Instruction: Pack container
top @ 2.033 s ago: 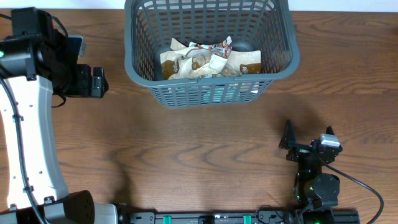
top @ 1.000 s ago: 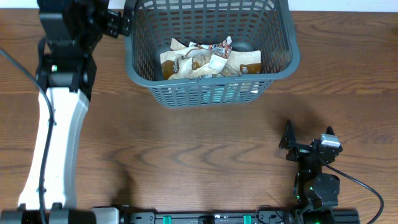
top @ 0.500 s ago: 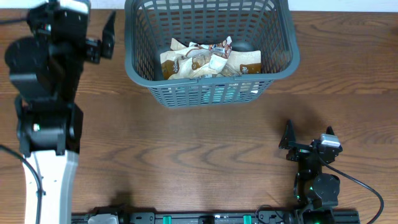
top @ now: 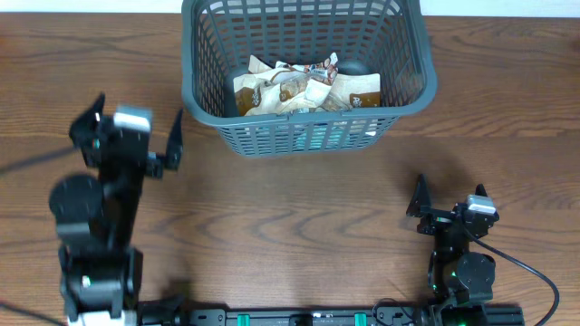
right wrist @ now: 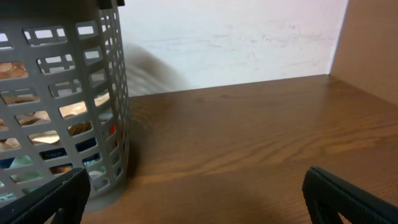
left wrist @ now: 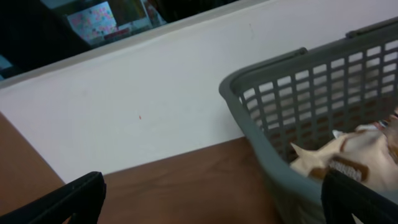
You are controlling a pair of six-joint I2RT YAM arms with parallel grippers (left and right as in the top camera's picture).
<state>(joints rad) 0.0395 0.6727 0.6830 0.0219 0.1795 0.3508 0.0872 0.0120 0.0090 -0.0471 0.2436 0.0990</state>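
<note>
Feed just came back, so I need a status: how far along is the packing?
Done: a pile of food packets lies inside the container. In hand: nothing; the left pincer, off the container's left front corner, and the right pincer, at the near right, are both open and empty. Left: no packets show outside the container, so packing looks finished.

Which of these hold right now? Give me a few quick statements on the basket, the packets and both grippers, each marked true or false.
1. The basket has packets inside. True.
2. The left gripper grips a packet. False: it is open and empty, beside the basket.
3. The right gripper reaches into the basket. False: it is open over the table, apart from the basket.
4. The basket stands upright. True.
</note>
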